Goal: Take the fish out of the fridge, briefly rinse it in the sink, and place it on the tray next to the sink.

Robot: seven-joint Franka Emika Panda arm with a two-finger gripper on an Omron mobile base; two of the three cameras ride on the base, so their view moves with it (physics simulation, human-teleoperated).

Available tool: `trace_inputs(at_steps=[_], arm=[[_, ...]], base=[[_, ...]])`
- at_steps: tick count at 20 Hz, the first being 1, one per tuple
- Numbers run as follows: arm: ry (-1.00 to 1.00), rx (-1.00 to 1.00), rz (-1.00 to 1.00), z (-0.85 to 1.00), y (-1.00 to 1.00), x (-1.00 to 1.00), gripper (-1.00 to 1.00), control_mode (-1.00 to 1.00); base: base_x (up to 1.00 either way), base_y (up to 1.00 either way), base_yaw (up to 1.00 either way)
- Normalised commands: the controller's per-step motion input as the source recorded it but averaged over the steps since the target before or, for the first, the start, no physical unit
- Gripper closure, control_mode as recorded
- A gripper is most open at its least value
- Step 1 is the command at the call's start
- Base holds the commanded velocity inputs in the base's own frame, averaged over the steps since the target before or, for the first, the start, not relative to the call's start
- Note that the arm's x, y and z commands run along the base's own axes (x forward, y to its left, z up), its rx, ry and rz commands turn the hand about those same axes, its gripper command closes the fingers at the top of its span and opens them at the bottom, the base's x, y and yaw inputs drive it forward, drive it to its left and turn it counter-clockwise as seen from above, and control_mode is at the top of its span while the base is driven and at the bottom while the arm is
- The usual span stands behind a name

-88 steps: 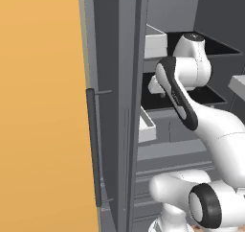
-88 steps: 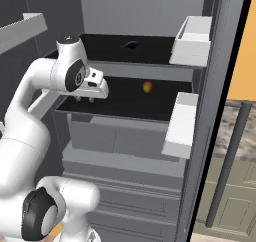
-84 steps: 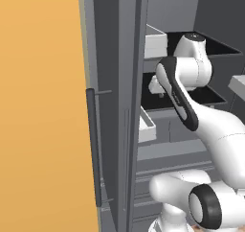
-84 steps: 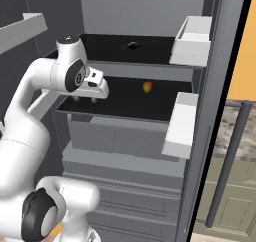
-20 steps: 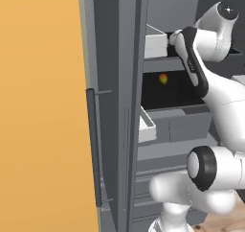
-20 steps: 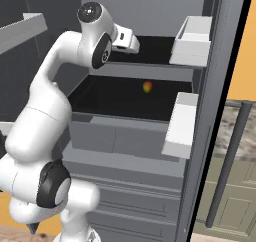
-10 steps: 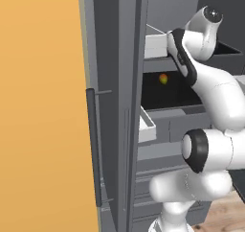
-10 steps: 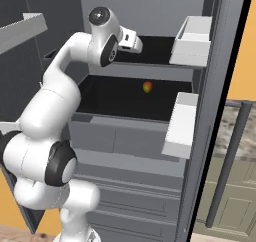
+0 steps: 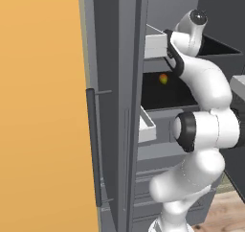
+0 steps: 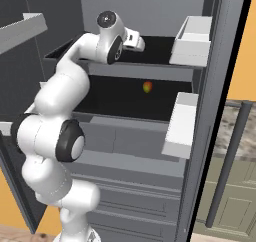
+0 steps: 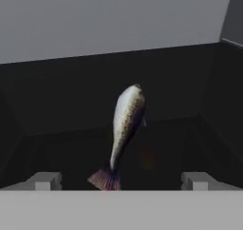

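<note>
- The gripper (image 11: 121,181) is seen with jaws spread wide, nothing held between them, at the front of the upper dark shelf (image 10: 160,48) of the fridge (image 10: 210,61).
- The fish (image 11: 126,122) lies on that shelf, ahead of the fingertips (image 11: 45,180) (tail nearest).
- A small orange-red fruit (image 10: 147,87) sits on the shelf below.

Inside the open fridge (image 10: 210,111), a fish (image 11: 126,124) lies on the upper shelf, a small fruit (image 10: 147,87) on the shelf below, with door bins (image 10: 182,123) to the right.
</note>
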Motion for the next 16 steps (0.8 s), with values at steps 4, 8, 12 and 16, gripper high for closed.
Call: trace_inputs(at_steps=[4, 8, 12, 16], arm=[[0.00, 0.01, 0.00, -0.02, 0.00, 0.64, -1.00, -1.00], [0.01, 0.01, 0.00, 0.00, 0.00, 0.52, -1.00, -1.00], [0.04, 0.00, 0.00, -0.14, 0.00, 0.32, -1.00, -1.00], [0.03, 0.00, 0.00, -0.16, -0.01, 0.11, -1.00, -1.00]], base=[[0.00, 0.00, 0.00], [0.00, 0.00, 0.00], [0.00, 0.00, 0.00], [0.00, 0.00, 0.00]])
